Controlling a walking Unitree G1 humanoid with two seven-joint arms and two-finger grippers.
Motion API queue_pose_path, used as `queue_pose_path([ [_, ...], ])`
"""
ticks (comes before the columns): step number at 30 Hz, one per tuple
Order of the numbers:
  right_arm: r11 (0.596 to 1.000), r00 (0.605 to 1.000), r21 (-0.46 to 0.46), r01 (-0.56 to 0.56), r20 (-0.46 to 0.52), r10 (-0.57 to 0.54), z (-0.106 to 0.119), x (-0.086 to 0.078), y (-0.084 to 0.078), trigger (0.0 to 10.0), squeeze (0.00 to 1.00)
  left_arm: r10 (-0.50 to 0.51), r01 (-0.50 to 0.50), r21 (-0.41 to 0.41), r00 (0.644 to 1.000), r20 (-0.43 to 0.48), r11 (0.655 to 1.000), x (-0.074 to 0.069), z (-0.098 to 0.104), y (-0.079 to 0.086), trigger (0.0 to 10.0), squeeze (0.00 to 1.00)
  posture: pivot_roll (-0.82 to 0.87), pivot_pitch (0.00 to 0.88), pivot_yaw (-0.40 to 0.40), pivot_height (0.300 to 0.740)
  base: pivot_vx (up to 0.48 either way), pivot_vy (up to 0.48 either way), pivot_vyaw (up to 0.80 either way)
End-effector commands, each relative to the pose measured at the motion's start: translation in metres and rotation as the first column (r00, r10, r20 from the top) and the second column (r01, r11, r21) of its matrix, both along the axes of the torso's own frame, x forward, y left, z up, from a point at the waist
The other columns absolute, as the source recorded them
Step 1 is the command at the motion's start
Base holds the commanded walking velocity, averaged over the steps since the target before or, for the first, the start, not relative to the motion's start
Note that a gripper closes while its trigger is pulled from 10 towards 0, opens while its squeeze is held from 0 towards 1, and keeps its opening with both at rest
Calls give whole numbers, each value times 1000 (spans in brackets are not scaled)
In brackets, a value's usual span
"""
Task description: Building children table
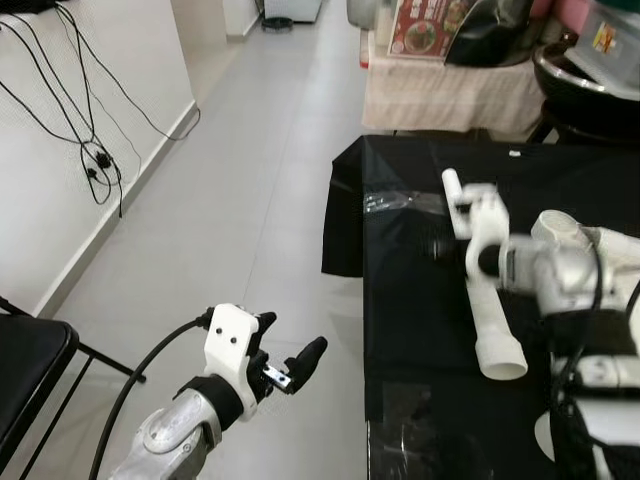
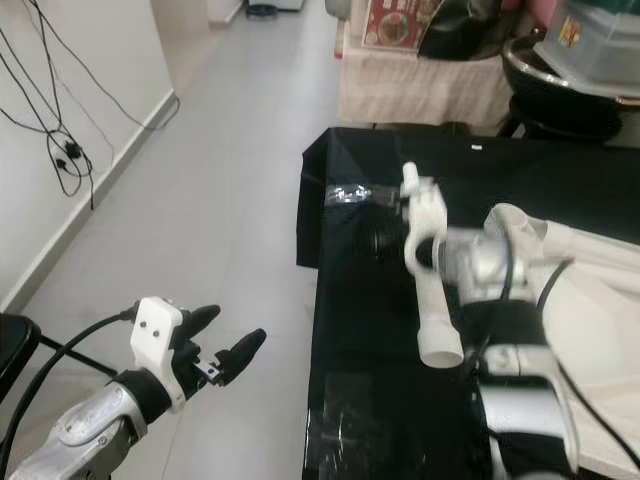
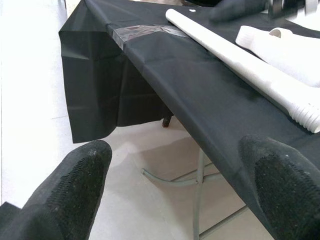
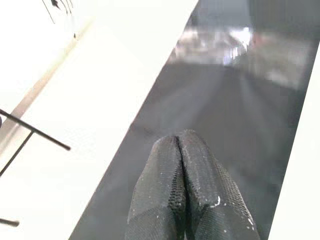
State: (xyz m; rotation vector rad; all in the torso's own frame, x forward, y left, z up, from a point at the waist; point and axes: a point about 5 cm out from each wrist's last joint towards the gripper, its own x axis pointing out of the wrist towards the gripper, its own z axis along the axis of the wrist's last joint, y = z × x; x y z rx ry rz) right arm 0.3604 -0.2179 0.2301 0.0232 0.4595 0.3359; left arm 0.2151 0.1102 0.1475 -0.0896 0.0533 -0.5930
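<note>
- Left tool: nearest the head camera, hanging over the grey tiled floor beside the bench, fingers spread, holding nothing. Its wrist view looks along the draped bench edge toward the leg.
- Right tool: both black fingertips pressed together, nothing between them, pointing down at the black-covered bench. In the head views the right arm's silver wrist sits across the white part, which is motion-blurred there.
- Task part: long white plastic tube leg with a ribbed end lies flat on the black cloth, near the bench's left edge. The white bracket-like fitting above it in the head views is the right gripper's housing.
- Second white moulded piece lies just beside the tube, on the side away from the bench edge.
- Handling, my read: hollow plastic, light, rigid, smooth, so it'll likely roll and slip on the cloth. Grab mid-shaft across the diameter, or just behind the ribbed end for extra bite. Avoid the open mouth, since a thin wall may flex.
- Clear tape patch holds the cloth at the left edge by the tube's far end, so don't drag the part over it.
- Writing: red printed packaging on the far cloth-covered table, text too small to read. No legible brand anywhere.
</note>
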Motion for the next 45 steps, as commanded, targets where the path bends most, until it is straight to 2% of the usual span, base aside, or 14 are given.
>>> queue_pose_path([
  [1, 1000, 999, 8, 2, -32, -1, -8, -2, -1, 10000, 0, -14, 14, 2, 1000, -14, 1000, -2, -2, -1, 10000, 0, 43, 123, -66, 740, 0, 0, 0],
  [7, 999, 997, -11, 38, -71, -39, -16, -2, -4, 10000, 0, -18, 18, 1, 1000, -14, 1000, -2, -2, -2, 10000, 0, 46, 120, -68, 740, 0, 0, 0],
  [8, 988, 996, -129, 81, -35, -86, -19, 0, -10, 10000, 0, -18, 18, 0, 1000, -14, 1000, -2, -2, -2, 10000, 0, 46, 120, -67, 740, 0, 0, 0],
  [9, 988, 996, -129, 81, -35, -86, -19, 0, -10, 10000, 0, -18, 18, 0, 1000, -14, 1000, -2, -2, -2, 10000, 0, 46, 120, -67, 740, 0, 0, 0],
  [10, 962, 991, -246, 117, -32, -129, -25, 0, -15, 10000, 0, -20, 20, 0, 1000, -14, 1000, -2, -2, -2, 10000, 0, 46, 121, -69, 740, 0, 0, 0],
  [13, 941, 981, -303, 152, -68, -181, -34, -1, -18, 10000, 0, -21, 22, 1, 1000, -14, 1000, -2, -2, -2, 10000, 0, 47, 121, -70, 740, 0, 0, 0],
  [17, 930, 968, -321, 180, -111, -225, -42, -4, -22, 10000, 0, -22, 22, 2, 1000, -13, 1000, -2, -2, -2, 10000, 0, 48, 125, -68, 740, 0, 0, 0],
  [19, 924, 950, -336, 181, -183, -252, -53, -10, -24, 10000, 0, -18, 18, 3, 1000, -12, 1000, -2, -1, -2, 10000, 0, 46, 128, -68, 740, 0, 0, 0],
  [23, 945, 932, -294, 142, -283, -228, -64, -17, -17, 10000, 0, -16, 16, 2, 1000, -12, 1000, -2, -1, -1, 10000, 0, 41, 129, -68, 740, 0, 0, 0],
  [27, 949, 921, -274, 158, -307, -242, -67, -18, -16, 10000, 0, -17, 17, 3, 1000, -11, 1000, -2, -1, -1, 10000, 0, 40, 129, -70, 740, 0, 0, 0],
  [28, 953, 911, -251, 170, -328, -249, -70, -19, -14, 4353, 0, -15, 15, 2, 1000, -9, 1000, -2, 0, -2, 10000, 0, 40, 129, -70, 740, 0, 0, 0],
  [30, 954, 909, -246, 172, -334, -250, -71, -19, -13, 4353, 0, -15, 15, 2, 1000, -9, 1000, -2, 0, -2, 10000, 0, 40, 129, -70, 740, 0, 0, 0],
  [31, 957, 904, -232, 172, -349, -247, -73, -20, -12, 0, 0, -14, 14, 2, 1000, -8, 1000, -2, 0, -2, 10000, 0, 42, 130, -73, 740, 0, 0, 0],
  [45, 967, 892, -187, 173, -387, -234, -74, -22, -7, 0, 0, -10, 10, -2, 1000, -9, 1000, -1, 0, -2, 10000, 0, 40, 132, -77, 740, 0, 0, 0],
])
